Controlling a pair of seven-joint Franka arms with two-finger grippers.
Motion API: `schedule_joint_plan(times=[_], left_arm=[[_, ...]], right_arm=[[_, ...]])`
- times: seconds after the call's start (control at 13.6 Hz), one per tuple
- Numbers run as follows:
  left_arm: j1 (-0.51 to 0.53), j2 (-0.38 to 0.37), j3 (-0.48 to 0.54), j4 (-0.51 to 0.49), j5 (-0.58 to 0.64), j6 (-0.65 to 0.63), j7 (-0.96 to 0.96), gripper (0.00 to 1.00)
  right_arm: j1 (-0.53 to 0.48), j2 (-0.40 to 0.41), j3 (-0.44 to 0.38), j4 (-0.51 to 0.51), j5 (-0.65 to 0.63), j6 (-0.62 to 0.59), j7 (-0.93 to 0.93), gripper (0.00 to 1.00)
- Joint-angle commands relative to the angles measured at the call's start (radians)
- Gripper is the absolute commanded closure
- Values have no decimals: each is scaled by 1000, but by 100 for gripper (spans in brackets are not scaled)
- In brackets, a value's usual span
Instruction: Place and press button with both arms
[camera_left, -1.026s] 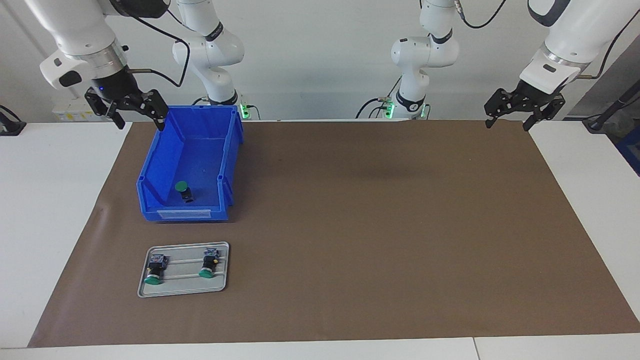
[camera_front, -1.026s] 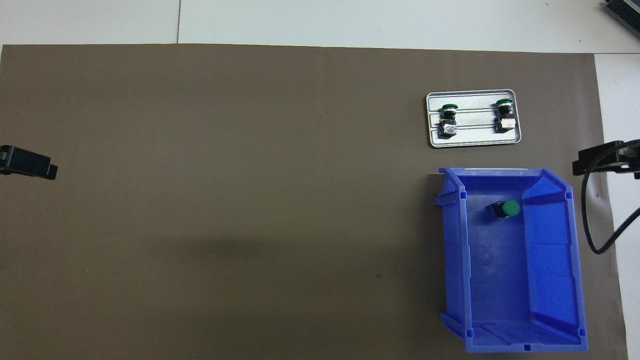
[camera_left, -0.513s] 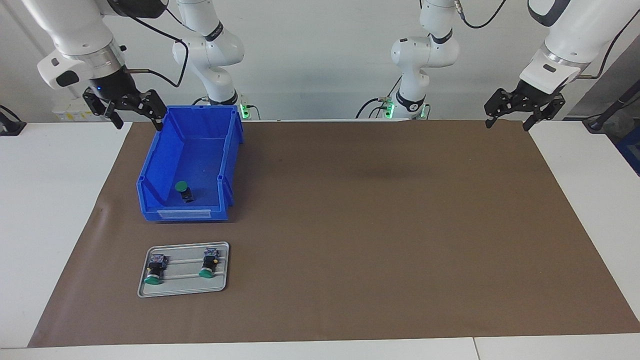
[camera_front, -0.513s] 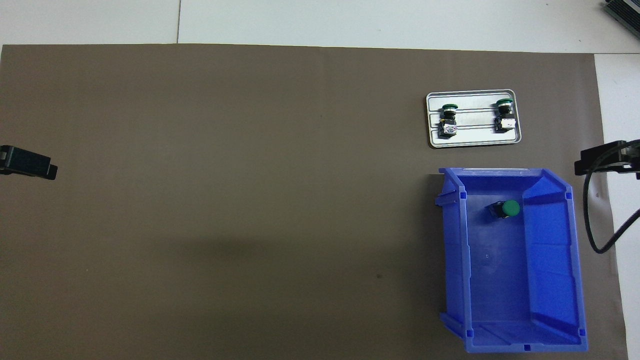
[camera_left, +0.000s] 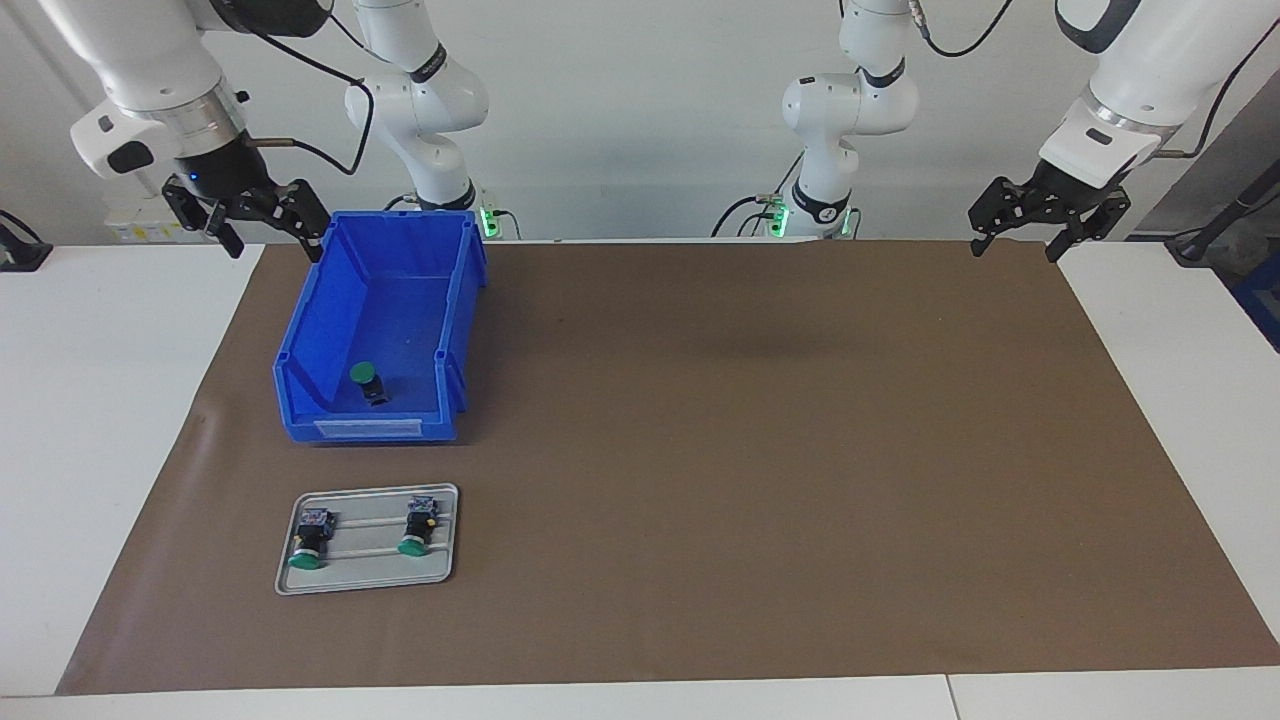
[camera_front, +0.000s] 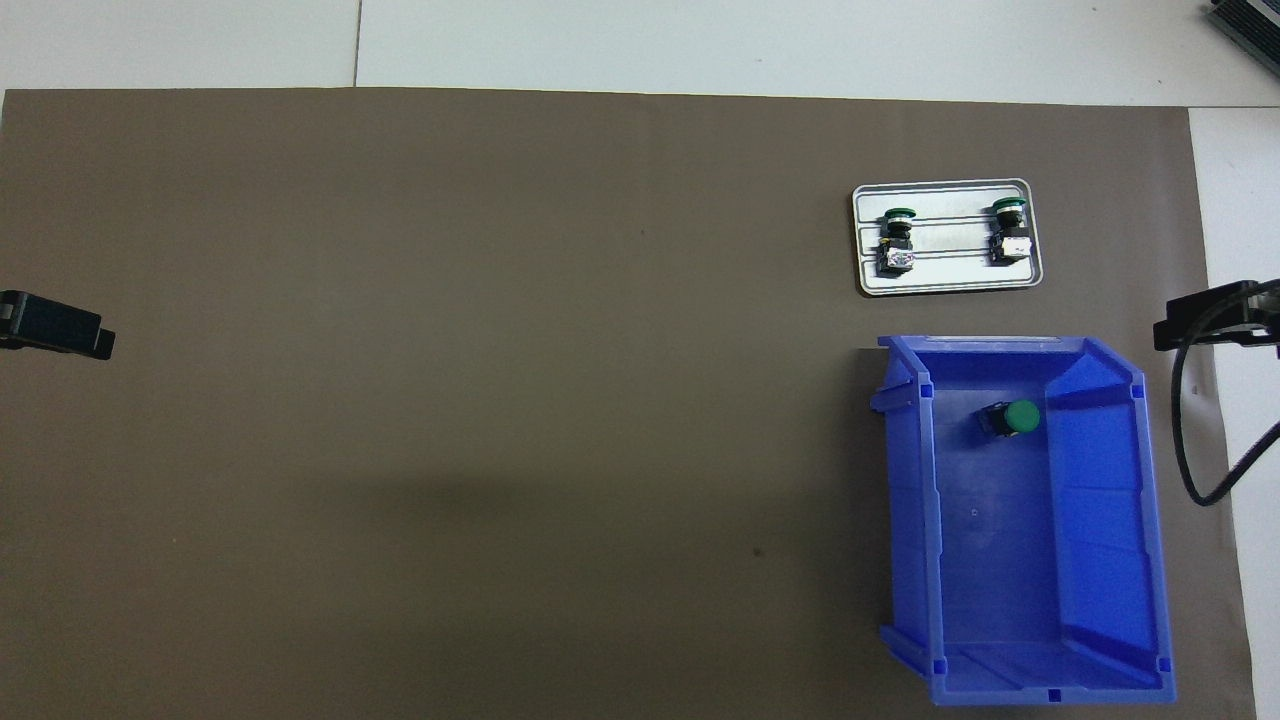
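The right gripper (camera_left: 268, 235) hangs in the air with its fingers spread wide and nothing between them, over the edge of the brown mat (camera_left: 700, 450) at the right arm's end of the desk (camera_left: 100, 400), just beside the blue bin's (camera_left: 300, 340) end farthest from the robots. Below that gripper, inside the bin, one green-capped button (camera_left: 364, 376) lies tilted on the bin floor, a little nearer the robots than the gripper's spot. Farther from the robots sits a metal tray (camera_left: 440, 570) carrying two more buttons (camera_left: 305, 545) (camera_left: 415, 535) lying side by side, well apart from either gripper. The left gripper (camera_left: 1015, 245) hovers open and empty over the middle of the mat's side edge at the left arm's end, well apart from the bin and tray.
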Motion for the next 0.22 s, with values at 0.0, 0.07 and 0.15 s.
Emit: schedule_joint_plan(times=[0.0, 0.07, 0.15], left_arm=[[9, -31, -5, -36, -8, 16, -8, 0], [9, -31, -5, -36, -8, 16, -8, 0], [9, -31, -5, -36, -8, 16, -8, 0]], right_arm=[[-29, -12, 26, -10, 15, -2, 7, 0], [-20, -12, 26, -10, 15, 0, 10, 0], [-17, -12, 26, -10, 15, -2, 12, 0]])
